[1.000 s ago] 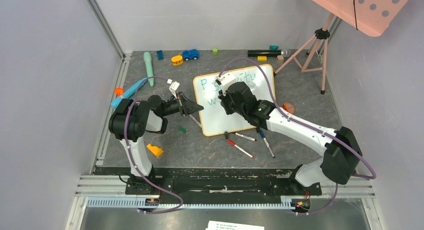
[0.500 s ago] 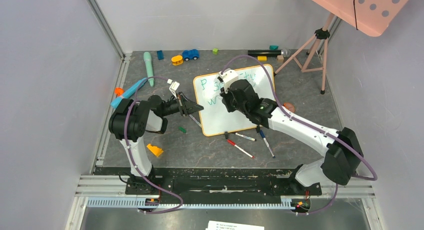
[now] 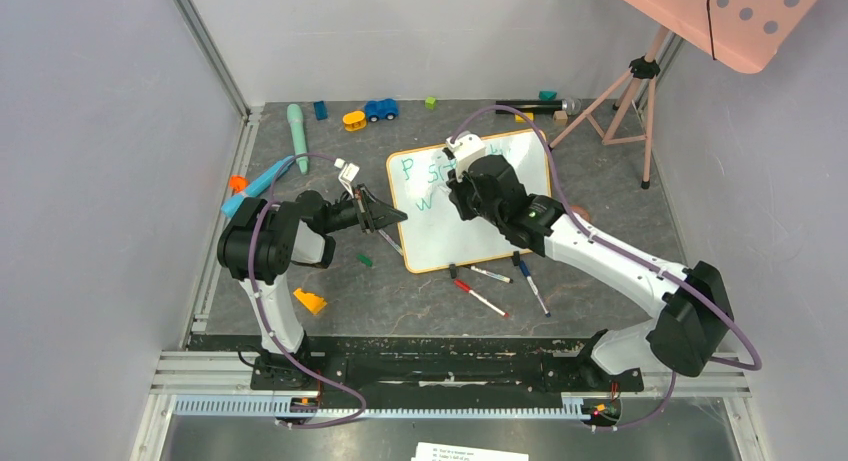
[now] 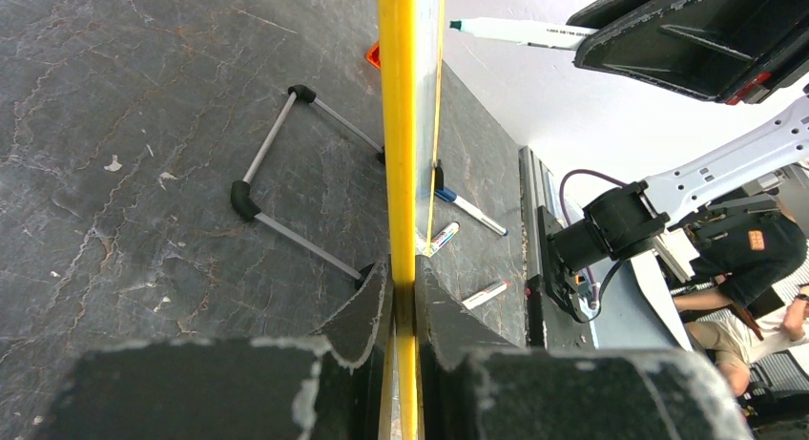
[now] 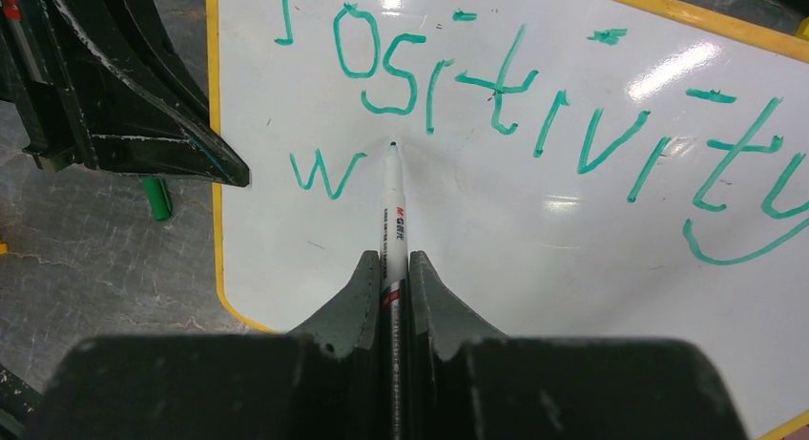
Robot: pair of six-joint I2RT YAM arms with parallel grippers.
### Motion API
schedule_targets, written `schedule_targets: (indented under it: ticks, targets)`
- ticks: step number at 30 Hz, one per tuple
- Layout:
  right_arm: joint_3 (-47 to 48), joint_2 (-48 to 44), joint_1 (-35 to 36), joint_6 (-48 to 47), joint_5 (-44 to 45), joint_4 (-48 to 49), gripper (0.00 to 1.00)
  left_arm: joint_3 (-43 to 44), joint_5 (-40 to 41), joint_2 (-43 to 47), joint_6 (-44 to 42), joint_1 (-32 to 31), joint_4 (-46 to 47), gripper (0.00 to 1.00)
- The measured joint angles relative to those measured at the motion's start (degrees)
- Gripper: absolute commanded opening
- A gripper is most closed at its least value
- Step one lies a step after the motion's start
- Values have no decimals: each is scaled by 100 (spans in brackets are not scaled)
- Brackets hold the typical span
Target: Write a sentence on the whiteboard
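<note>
Blue toy car (image 3: pixel 380 109), pink tripod (image 3: pixel 628 99), red marker (image 3: pixel 480 298), orange wedge (image 3: pixel 309 301).

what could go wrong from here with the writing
1. The left end effector pinches only the thin yellow edge of the whiteboard; pen pressure might shift the board and skew the strokes.
2. The marker in the right end effector has its tip close under "Positivity", higher than the "w", so the next letters may crowd the top line.
</note>
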State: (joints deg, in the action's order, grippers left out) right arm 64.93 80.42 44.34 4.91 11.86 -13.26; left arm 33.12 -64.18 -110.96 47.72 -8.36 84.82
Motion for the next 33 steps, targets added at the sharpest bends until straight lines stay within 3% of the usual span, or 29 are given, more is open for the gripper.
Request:
schedule_targets:
  ticks: [33]
  targets:
    - [0,170,-24,107,-33,26,0,0,4,0,0,4,-4,2]
